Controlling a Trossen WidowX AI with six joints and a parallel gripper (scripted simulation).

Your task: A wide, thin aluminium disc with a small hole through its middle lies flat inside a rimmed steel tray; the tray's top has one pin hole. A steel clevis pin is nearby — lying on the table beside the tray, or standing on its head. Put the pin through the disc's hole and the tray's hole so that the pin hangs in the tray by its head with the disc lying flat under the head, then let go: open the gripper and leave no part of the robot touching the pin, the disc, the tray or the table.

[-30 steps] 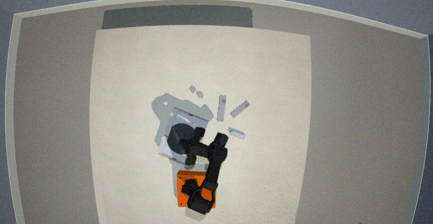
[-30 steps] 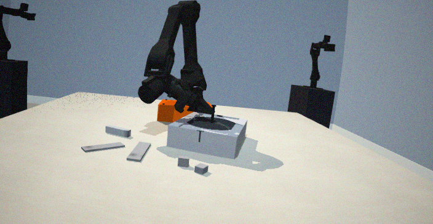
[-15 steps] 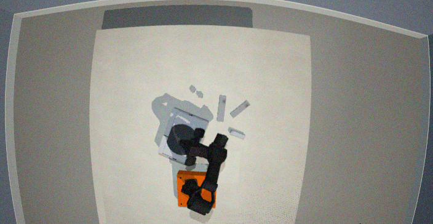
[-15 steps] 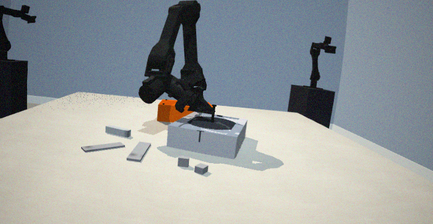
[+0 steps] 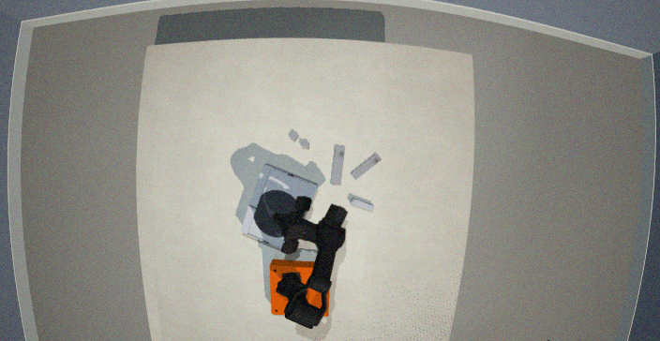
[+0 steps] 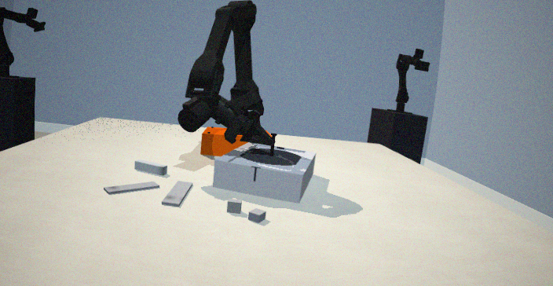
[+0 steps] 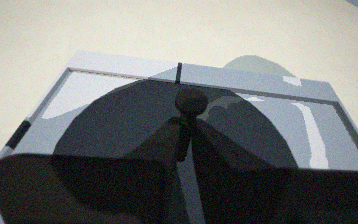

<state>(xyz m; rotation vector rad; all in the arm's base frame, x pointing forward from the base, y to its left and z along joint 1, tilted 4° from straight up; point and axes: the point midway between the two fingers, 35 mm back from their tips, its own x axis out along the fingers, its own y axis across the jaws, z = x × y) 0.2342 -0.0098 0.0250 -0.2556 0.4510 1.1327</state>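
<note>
The rimmed steel tray (image 5: 248, 229) (image 6: 236, 180) (image 7: 125, 63) stands on the table. The wide disc (image 5: 269, 201) (image 6: 290, 159) (image 7: 95, 132) looks dark and lies flat inside the rim; its middle hole is not visible. My gripper (image 5: 277, 216) (image 6: 271, 140) (image 7: 185, 125) is shut on the clevis pin (image 6: 272, 148) (image 7: 191, 101) just below its head. The pin is close to upright, head up, over the middle part of the disc. Its lower end is at or just above the disc; whether it is in the hole I cannot tell. The tray's pin hole is hidden.
An orange block (image 5: 279, 302) (image 6: 215, 144) is by the arm's base, behind the tray. Two flat grey bars (image 5: 337, 164) (image 5: 366, 166), a thicker bar (image 5: 361, 203) (image 6: 151, 167) and two small blocks (image 6: 234, 206) (image 6: 257, 215) lie around the tray.
</note>
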